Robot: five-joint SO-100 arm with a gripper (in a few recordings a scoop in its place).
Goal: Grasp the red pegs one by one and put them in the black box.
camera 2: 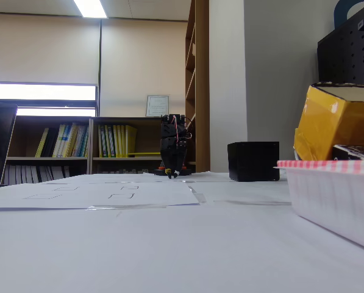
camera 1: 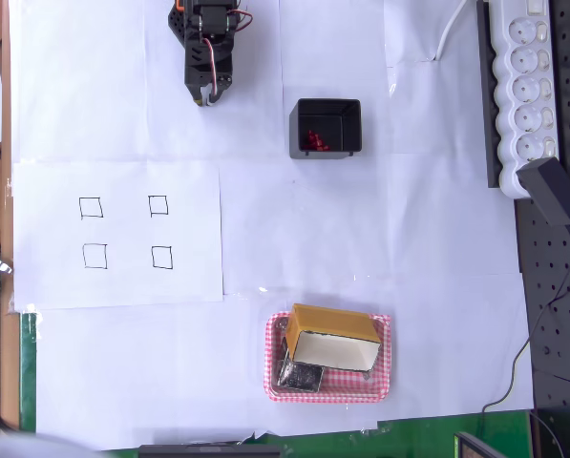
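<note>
Overhead view: red pegs point(camera 1: 313, 141) gathered inside black box point(camera 1: 326, 127), upper centre; tool point(camera 1: 208, 96) parked upper left, opening impossible to tell, apparently empty.

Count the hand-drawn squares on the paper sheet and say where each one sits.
4, in a two-by-two grid on the sheet in the overhead view: upper left, upper right, lower left, lower right. All are empty; none seems hidden.
</note>
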